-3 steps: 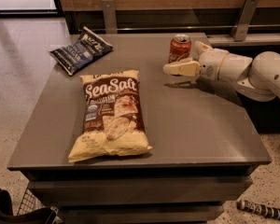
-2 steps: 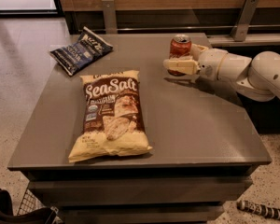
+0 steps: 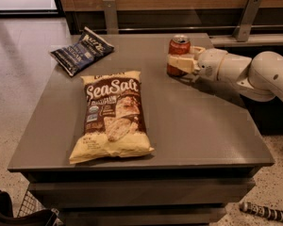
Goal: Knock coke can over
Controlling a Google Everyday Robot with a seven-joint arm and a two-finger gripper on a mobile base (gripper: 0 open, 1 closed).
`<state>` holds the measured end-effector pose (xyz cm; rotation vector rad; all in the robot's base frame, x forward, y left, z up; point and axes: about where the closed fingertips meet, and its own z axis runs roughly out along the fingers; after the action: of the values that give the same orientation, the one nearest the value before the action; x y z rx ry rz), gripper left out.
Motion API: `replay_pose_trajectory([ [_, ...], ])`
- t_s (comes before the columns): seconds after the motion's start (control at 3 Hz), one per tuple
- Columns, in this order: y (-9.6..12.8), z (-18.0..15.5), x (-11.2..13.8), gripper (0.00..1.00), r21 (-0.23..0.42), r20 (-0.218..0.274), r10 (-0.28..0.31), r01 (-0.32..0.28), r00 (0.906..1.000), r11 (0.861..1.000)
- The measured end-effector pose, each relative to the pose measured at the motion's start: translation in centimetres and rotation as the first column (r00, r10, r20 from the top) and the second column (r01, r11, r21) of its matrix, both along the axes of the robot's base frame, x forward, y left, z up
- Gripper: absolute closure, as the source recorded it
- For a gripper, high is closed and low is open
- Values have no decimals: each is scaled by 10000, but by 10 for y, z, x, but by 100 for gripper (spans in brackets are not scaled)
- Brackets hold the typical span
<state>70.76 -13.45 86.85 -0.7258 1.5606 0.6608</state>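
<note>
The small red cylindrical soda can (image 3: 179, 46) with a silver top stands upright near the far right of the grey tabletop (image 3: 198, 126). The cream pincer (image 3: 182, 61) lies against it and hides part of its lower body. The pincer is closing on the can. The white arm (image 3: 247, 72) is cut off at the right edge. Well apart lie a yellow-and-brown chip bag (image 3: 112, 114) and a dark blue chip bag (image 3: 82, 51).

Jaws at the coke can (image 3: 178, 46); open table (image 3: 203, 126) in front, sea-salt bag (image 3: 112, 117) well left.
</note>
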Motion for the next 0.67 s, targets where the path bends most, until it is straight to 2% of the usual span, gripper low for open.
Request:
replay_pose_trajectory([
  [0.33, 2, 0, 0, 100, 4, -1, 28, -28, 10000, 10000],
  [0.67, 2, 0, 0, 100, 4, -1, 29, -29, 10000, 10000],
])
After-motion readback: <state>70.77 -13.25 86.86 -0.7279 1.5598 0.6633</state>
